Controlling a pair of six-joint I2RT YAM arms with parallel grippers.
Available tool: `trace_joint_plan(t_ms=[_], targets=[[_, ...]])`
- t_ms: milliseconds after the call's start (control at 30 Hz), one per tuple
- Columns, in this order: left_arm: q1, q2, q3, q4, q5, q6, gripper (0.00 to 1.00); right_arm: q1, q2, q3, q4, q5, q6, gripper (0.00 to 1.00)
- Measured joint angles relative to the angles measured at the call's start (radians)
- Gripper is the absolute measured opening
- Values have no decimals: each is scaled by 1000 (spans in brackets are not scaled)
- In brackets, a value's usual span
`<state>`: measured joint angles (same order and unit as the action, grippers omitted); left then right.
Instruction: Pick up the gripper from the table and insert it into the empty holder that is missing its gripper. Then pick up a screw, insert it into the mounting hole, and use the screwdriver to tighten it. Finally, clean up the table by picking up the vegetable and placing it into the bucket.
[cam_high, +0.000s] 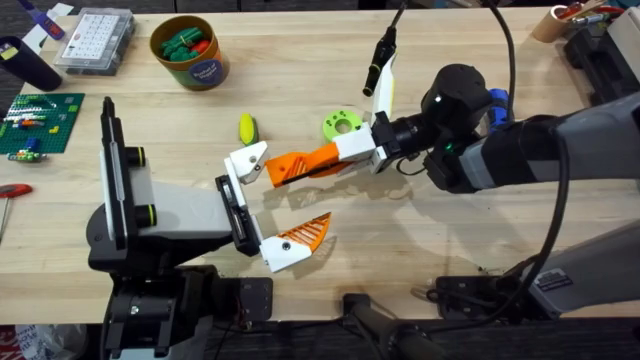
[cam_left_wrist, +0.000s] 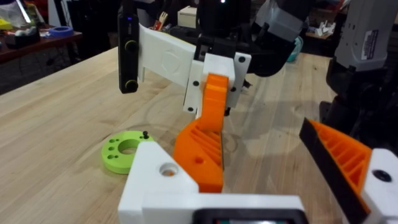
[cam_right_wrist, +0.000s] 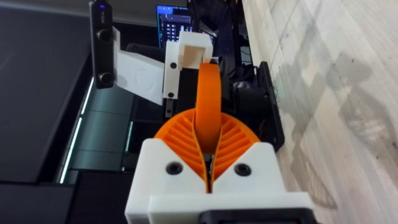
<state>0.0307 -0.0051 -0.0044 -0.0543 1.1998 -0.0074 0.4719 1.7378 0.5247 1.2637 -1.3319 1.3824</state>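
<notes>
From above, my right tool (cam_high: 335, 157) was clenched on the thin end of the gripper (cam_high: 300, 165), in the middle of the frame. The thick end of the gripper met the holder (cam_high: 246, 160), just to its left. My left tool (cam_high: 262, 205) was wide open and held nothing. Its other side had the pale orange finger (cam_high: 305, 235) on it, lower down. I think the gripper could go in crooked and get stuck, because it came at the holder on a slant. The vegetable (cam_high: 246, 127) lay on the worktop (cam_high: 450, 260) just above the holder. The bucket (cam_high: 190, 50) stood well apart, at the upper left.

From my left wrist, the holder (cam_left_wrist: 158, 177) sat low in the frame with its round hole showing. The gripper (cam_left_wrist: 202, 146) leaned right beside it and seemed to touch its edge, but it was not all the way in. If I pushed hard now, I think the gripper could slide off the side. It could also twist in my right tool's hold.

From my right wrist, my right tool (cam_right_wrist: 208, 140) was pressed tight on the gripper (cam_right_wrist: 208, 87), which stuck out ahead. The holder (cam_right_wrist: 186, 53) showed its square mouth a bit to the upper left. I think that small miss could make the thick end hit the rim.
</notes>
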Motion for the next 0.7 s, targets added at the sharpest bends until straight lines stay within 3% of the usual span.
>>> trace_joint_plan(t_ms=[700], targets=[[1, 5, 9, -24, -8, 0, 983, -1, 1, 0, 28, -60, 45, 14]])
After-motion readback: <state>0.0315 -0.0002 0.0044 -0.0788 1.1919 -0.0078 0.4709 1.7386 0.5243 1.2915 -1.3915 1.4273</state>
